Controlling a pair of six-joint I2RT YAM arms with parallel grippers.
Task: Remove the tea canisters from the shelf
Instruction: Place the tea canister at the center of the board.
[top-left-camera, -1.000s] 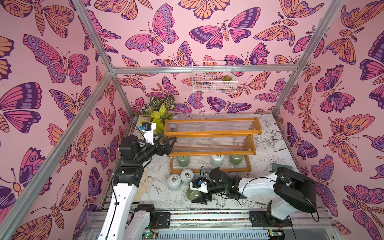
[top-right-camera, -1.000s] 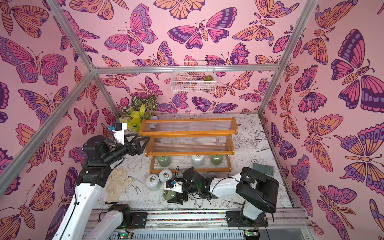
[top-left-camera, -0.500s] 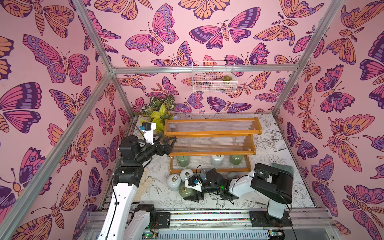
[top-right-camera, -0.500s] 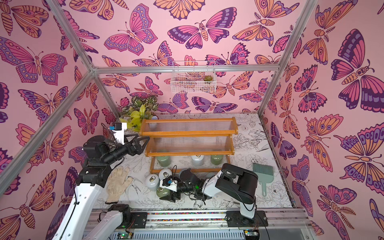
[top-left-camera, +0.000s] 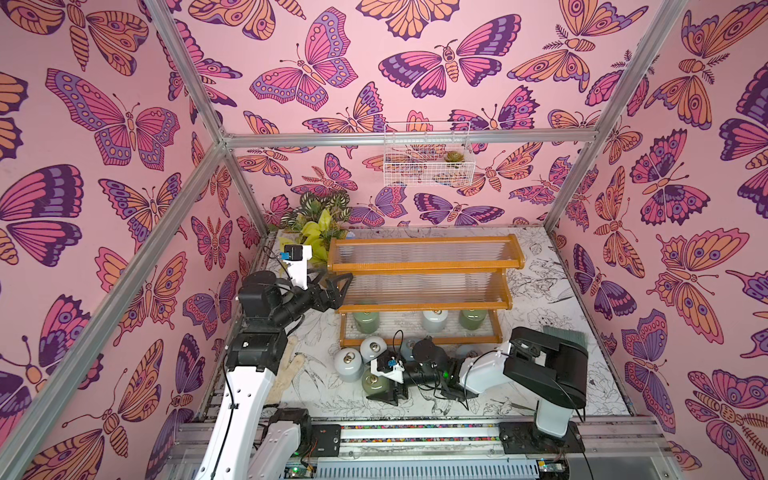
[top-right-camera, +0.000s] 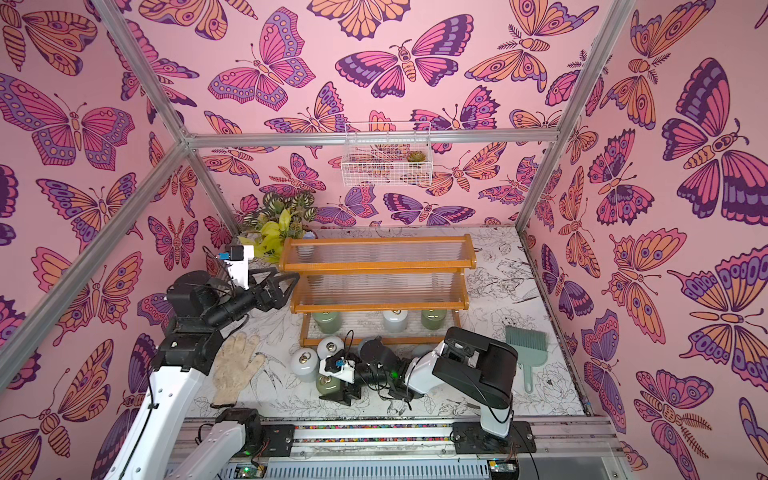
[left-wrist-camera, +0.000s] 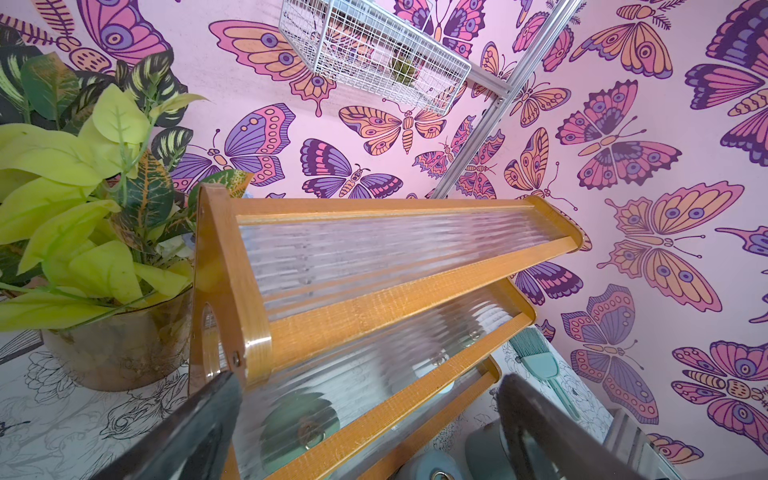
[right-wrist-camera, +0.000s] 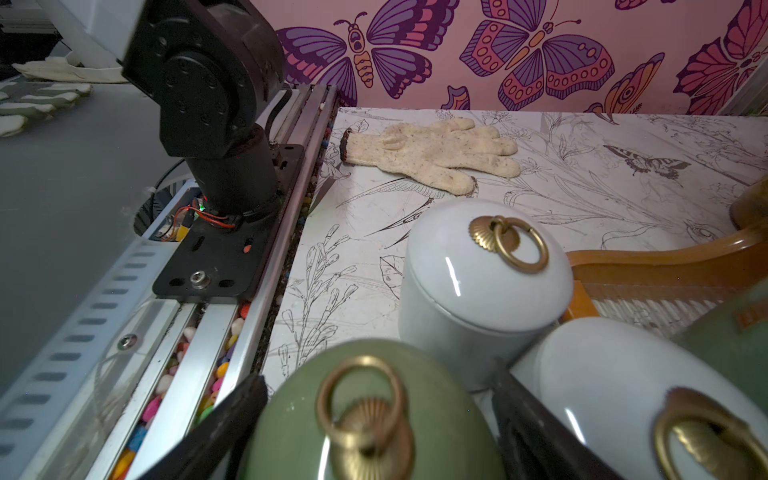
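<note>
Near the front of the table (top-left-camera: 582, 374), a green canister (right-wrist-camera: 436, 449) is being straddled by the jaws of the right gripper (right-wrist-camera: 376, 374). Whether it is being squeezed cannot be told. Two pale canisters (right-wrist-camera: 478, 291) (right-wrist-camera: 602, 382) are being kept just beside it. Farther back, three more canisters (top-left-camera: 366, 322) (top-left-camera: 434, 320) (top-left-camera: 472, 319) are being held on the bottom tier of the shelf (top-left-camera: 424, 264). The left gripper (top-left-camera: 341, 289) is being held wide open by the shelf's left end.

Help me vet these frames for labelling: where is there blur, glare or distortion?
Right wrist view: nearest green canister and right tool are soft, pale canister sharp with glare streaks; left wrist view: left tool blurred, ribbed shelf smears canisters behind it; both top views: evenly lit.
</note>
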